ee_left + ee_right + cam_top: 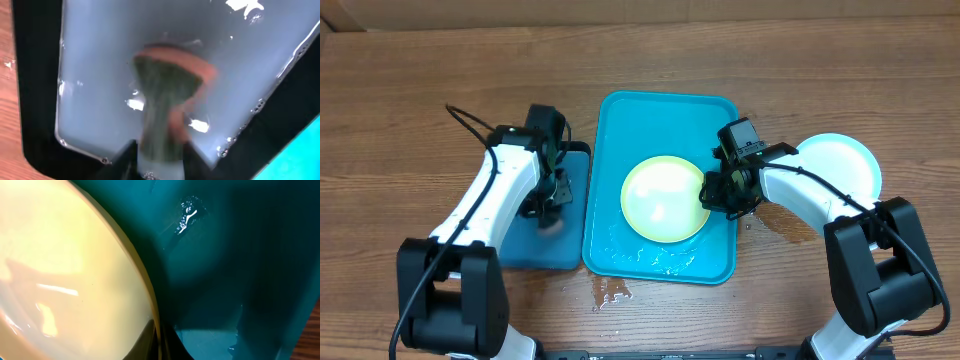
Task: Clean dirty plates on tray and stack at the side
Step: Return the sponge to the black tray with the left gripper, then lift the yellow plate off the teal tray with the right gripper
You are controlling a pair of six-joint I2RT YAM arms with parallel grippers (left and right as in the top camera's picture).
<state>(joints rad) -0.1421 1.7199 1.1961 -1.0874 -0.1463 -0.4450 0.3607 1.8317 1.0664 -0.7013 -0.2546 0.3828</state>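
Note:
A yellow-green rimmed plate [663, 198] lies in the teal tray [620, 130], which is wet at its near end. My right gripper [712, 192] is shut on the plate's right rim; in the right wrist view the fingers [159, 340] pinch the rim of the plate [60, 270] above the tray floor [225, 255]. A light-blue rimmed plate [835, 165] sits on the table to the right of the tray. My left gripper [552, 205] is opening to let go of a green and orange sponge [170, 85] above the small tray. No other plate shows.
The small black-rimmed blue tray [520, 245] lies left of the teal tray and holds water [90, 75]. Water drops [610, 292] lie on the wooden table in front of the teal tray, and a wet patch [785, 225] lies near my right arm.

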